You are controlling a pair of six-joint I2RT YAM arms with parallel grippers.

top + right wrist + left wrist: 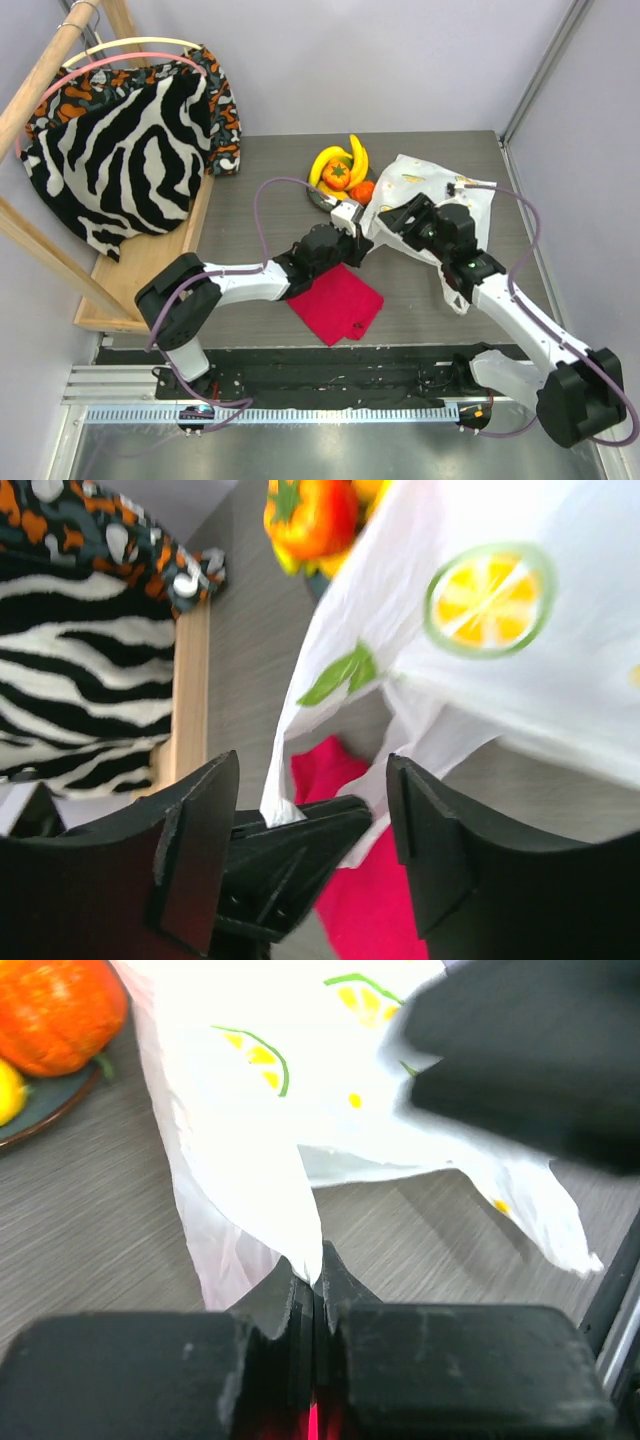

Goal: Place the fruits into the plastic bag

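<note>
Smooth, glossy fruits (343, 170) heap on a round dark plate (45, 1110) on the grained grey bench (240, 170). Left jaws clench a fold of the thin, crinkly plastic bag (425, 185) lying just right; right jaws stand released.

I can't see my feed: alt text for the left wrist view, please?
The left gripper, shut, pinches an edge of the white citrus-print plastic bag, which fans upward over the grey table. A red-orange fruit sits on a dark plate at top left; a blurred black shape covers the top right.
</note>
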